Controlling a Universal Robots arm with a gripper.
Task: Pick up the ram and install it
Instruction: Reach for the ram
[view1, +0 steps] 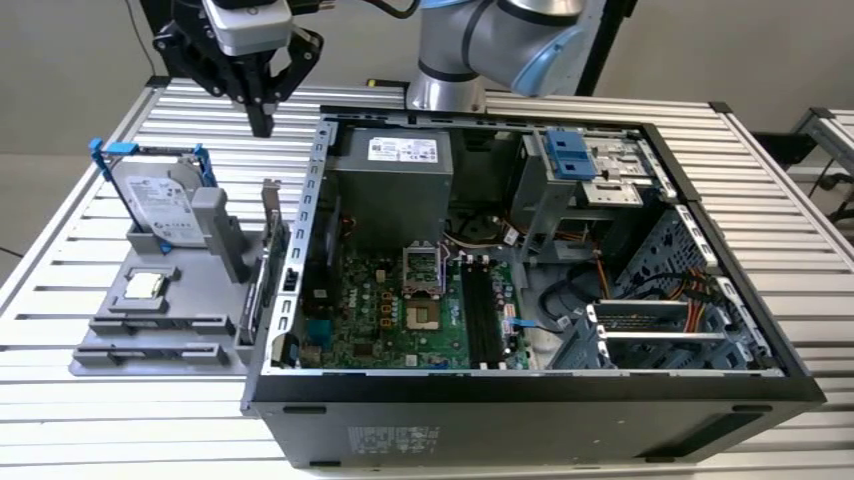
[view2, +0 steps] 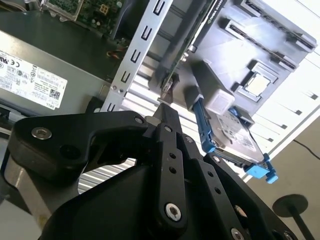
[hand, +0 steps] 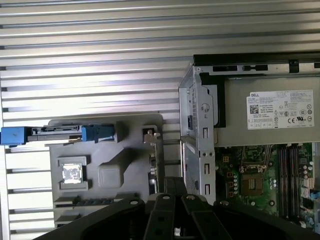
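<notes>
**Ram untouched: strike and tilt risks**

We find the gripper (view1: 260, 120) pressed together and empty, hanging high over the table (view1: 67, 240). In the exterior view the ram (view1: 158, 325) stands on edge in the holder (view1: 187, 300), at seven o'clock from the gripper and well apart. The drive (view1: 160, 205) and an upright card (view1: 274, 260) stand between (both tall). We judge that a descent unspread would strike the stick. An off-centre pinch could tilt it and jam it at the black slots (view1: 478, 310) inside the case (view1: 534, 410).

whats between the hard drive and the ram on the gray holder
The square processor chip sits between hard drive and ram, in the exterior view.
</notes>
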